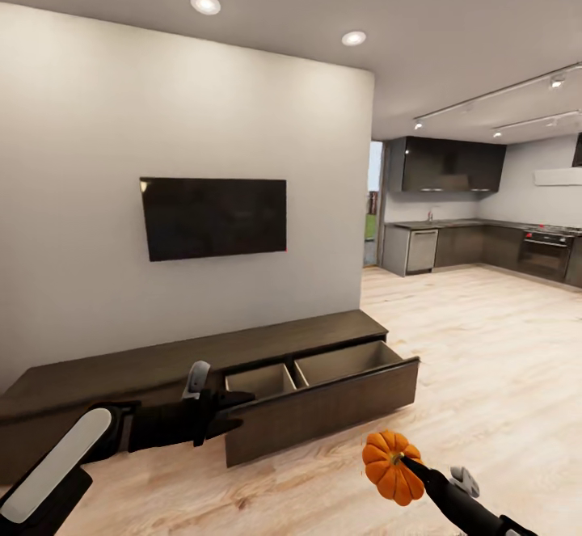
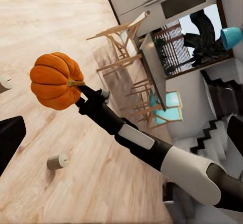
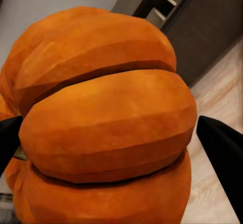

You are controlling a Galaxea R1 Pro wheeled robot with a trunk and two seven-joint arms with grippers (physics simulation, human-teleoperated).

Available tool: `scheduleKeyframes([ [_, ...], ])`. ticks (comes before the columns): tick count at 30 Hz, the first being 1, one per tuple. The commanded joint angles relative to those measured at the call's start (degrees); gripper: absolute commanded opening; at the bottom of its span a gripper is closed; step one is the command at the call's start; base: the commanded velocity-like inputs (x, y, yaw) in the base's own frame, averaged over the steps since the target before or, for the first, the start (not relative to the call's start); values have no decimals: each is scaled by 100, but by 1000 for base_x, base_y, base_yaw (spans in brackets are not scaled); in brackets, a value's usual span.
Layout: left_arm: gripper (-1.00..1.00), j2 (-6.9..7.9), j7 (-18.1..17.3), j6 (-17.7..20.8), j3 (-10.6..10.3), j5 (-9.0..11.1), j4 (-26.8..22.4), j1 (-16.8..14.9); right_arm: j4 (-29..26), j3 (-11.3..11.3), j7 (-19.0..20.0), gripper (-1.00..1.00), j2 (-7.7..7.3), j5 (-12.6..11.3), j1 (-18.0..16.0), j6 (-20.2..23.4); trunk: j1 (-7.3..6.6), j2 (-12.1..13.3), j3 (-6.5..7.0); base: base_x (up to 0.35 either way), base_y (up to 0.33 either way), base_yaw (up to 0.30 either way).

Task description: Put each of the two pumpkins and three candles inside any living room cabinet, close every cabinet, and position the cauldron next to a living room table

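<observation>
A bright-orange ribbed pumpkin (image 1: pixel 390 466) hangs above the wooden floor, and my right gripper (image 1: pixel 403 462) is shut on it near the stem. In the right wrist view the pumpkin (image 3: pixel 101 107) sits between the two dark fingers (image 3: pixel 223 148). The long dark-brown cabinet (image 1: pixel 162 362) runs under the wall TV, with one wide drawer (image 1: pixel 323 394) pulled out to show two pale compartments. My left gripper (image 1: pixel 242 407) is open at that drawer's left front corner. Two cream candles (image 2: pixel 56 161) (image 2: pixel 4 80) lie on the floor in the left wrist view, beyond the held pumpkin (image 2: pixel 55 79).
A black TV (image 1: pixel 214 217) hangs on the white wall above the cabinet. A grey kitchen (image 1: pixel 477 237) lies far right across open wooden floor. The left wrist view shows a dining table with wooden chairs (image 2: pixel 136 57) and a staircase (image 2: pixel 212 133).
</observation>
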Motion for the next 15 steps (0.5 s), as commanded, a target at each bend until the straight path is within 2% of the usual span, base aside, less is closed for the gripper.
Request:
scheduleKeyframes([
  [1,100,5,33,5,-4,42,-6,-4,15,-26,27,-100,1,-71,-12,58,-22,36,17,0,0,-236],
  [10,100,15,1,14,-11,39,-27,-4,17,-26,27,-100,1,-71,-12,58,-44,76,95,-6,0,-236],
  [15,100,13,-3,14,-13,44,-30,-4,16,-26,27,-100,1,-71,-12,58,-44,76,127,-204,0,-236],
])
